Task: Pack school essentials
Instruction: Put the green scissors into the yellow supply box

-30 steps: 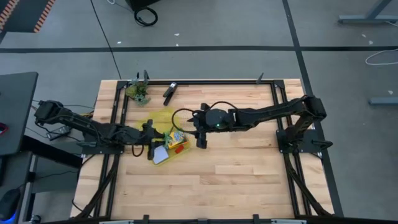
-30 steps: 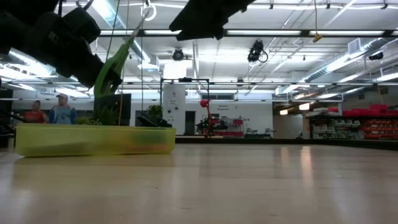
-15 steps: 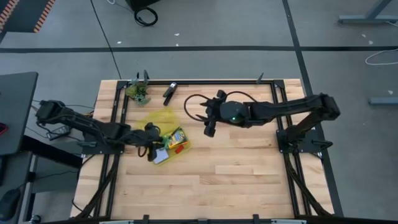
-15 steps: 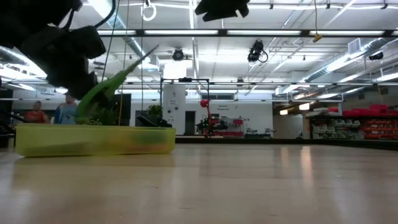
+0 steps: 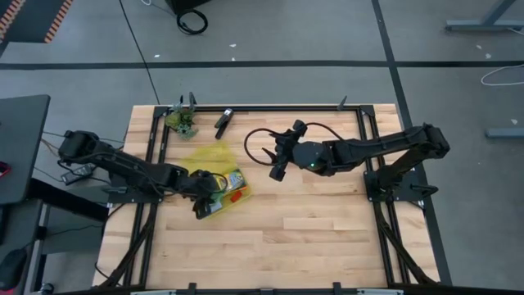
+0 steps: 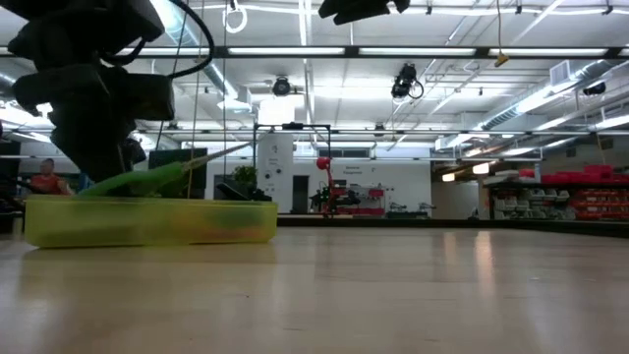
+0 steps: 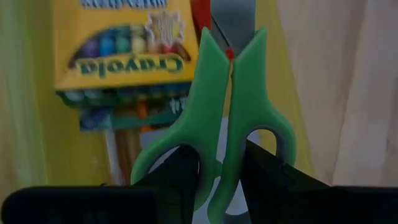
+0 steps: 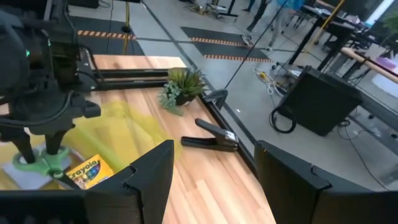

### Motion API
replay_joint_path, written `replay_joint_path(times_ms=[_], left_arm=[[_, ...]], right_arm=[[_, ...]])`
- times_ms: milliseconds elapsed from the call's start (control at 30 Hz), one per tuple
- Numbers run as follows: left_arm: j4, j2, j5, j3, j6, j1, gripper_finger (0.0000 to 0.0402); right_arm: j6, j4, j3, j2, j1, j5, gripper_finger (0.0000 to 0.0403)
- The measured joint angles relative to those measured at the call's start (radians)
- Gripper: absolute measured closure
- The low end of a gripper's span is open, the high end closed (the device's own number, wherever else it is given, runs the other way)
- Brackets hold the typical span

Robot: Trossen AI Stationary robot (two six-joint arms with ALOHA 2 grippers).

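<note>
Scissors (image 7: pixel 214 130) with green handles sit pinched between the 2 fingers of the left gripper (image 5: pixel 201 201), left of centre in the high view, low over the yellow-green tray (image 6: pixel 147 221). In the left wrist view their blades point into the tray beside the crayon box (image 7: pixel 121 46), with orange pencils (image 7: pixel 127 152) lying under it. Further right, just right of centre in the high view, the right gripper (image 5: pixel 278 170) hangs above bare table (image 5: pixel 327 229), its fingers spread wide and empty. Toward the upper left of that view, a black stapler (image 5: pixel 223 121) and a small plant (image 5: pixel 182 120) lie by the table's far edge.
</note>
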Motion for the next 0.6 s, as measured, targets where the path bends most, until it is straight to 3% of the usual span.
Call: replay_joint_path(times_ms=[600], left_arm=[[-0.142,0.2,0.107,0.115,0.066,-0.007,0.0294]], right_arm=[[-0.015,-0.009,0.0,0.001,0.006,-0.009,0.0173]])
